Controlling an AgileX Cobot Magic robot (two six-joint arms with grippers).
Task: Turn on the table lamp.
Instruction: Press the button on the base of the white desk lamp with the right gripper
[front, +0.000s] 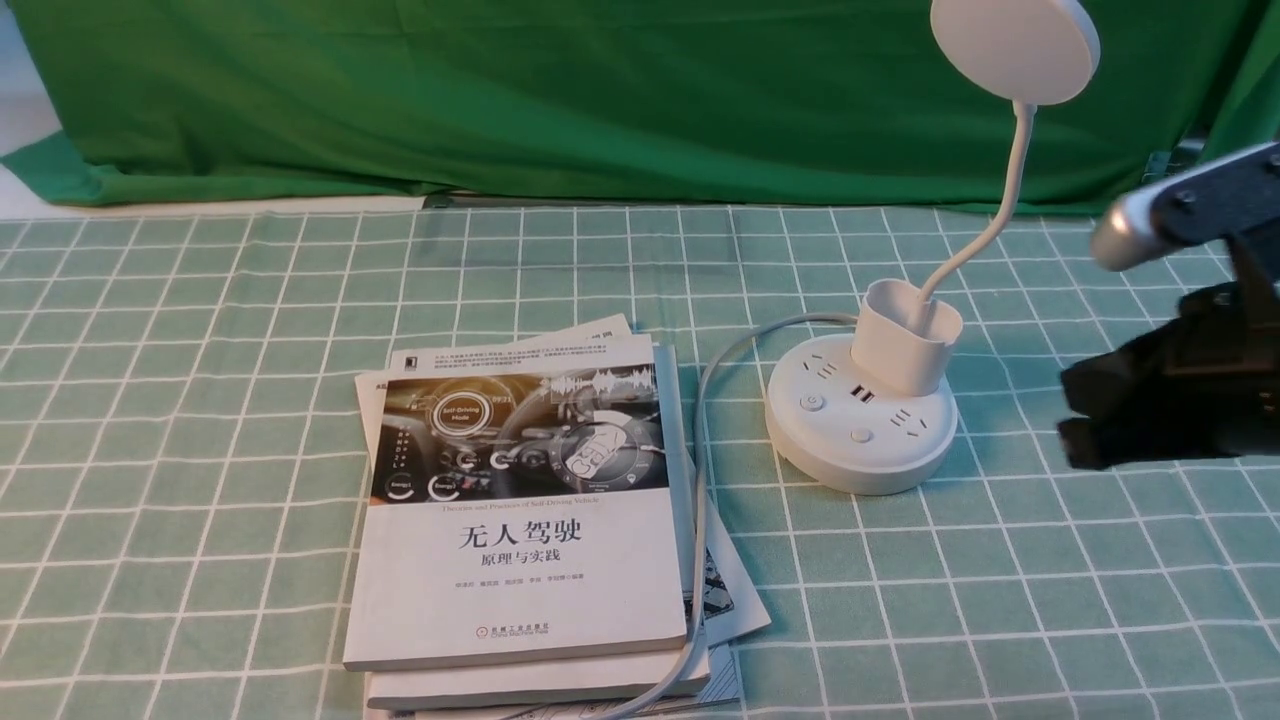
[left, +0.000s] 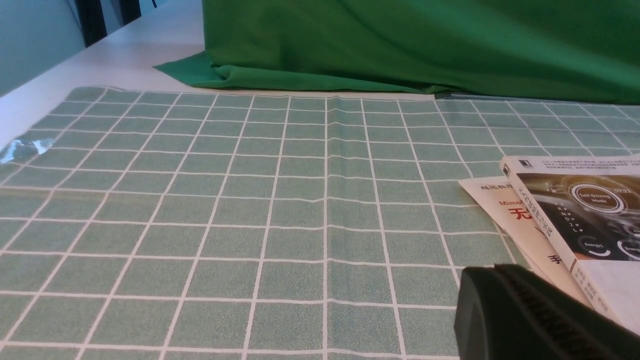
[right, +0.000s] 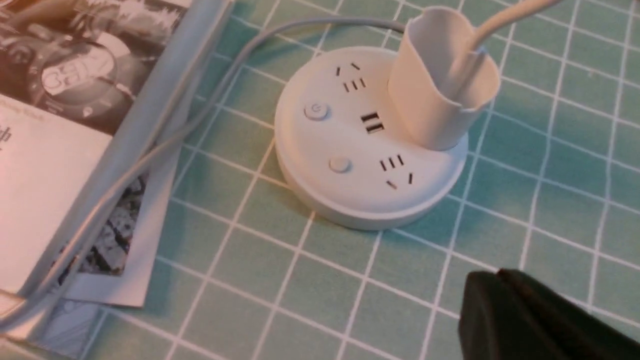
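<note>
My right gripper (right: 492, 280) hovers above the checked cloth (front: 860, 620), fingers pressed shut and holding nothing, near the white table lamp (front: 862, 415), which stands (cable (front: 702, 470) trailing) between the book stack (front: 520, 580) and my right arm (front: 1200, 320).

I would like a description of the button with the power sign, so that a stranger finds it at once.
Right of the stacked books stands a white lamp with a round, puck-like base. On top of that base, look for two small round buttons. The one you want carries a power symbol; its neighbour is plain.
</note>
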